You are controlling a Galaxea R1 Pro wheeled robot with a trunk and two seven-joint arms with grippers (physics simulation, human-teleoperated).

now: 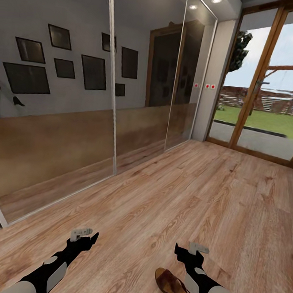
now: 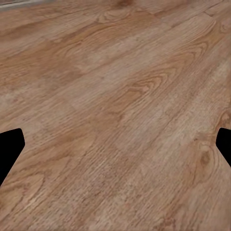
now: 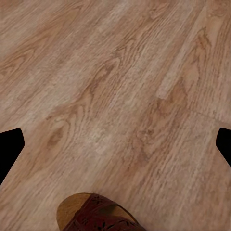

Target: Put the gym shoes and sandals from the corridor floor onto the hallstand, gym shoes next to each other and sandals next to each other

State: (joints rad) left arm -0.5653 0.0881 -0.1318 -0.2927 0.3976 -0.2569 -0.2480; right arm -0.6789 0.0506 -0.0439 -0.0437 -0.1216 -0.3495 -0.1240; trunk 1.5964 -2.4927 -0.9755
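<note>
Your robot stands in a corridor, both arms low at the bottom of the head view above the corridor floor (image 1: 168, 197), light brown wood-plank laminate. The left gripper (image 1: 86, 238) sits at lower left of that frame and the right gripper (image 1: 185, 252) at lower centre-right. In each wrist view the two dark fingertips (image 2: 10, 147) stand far apart at opposite edges with bare planks between them, so both tools are spread wide and hold nothing.

One sandal (image 1: 173, 287), dark brown with a tan footbed, lies on the floor at the bottom centre-right of the head view, just beside your right arm and partly covered by it. Its woven strap and rounded end also show at the bottom edge of the right wrist view (image 3: 98, 215), near the fingers but not between them.

Mirrored sliding doors (image 1: 80, 92) fill the left of the head view, reflecting dark picture frames. A wood-framed glass door (image 1: 267, 86) at upper right looks onto grass.
</note>
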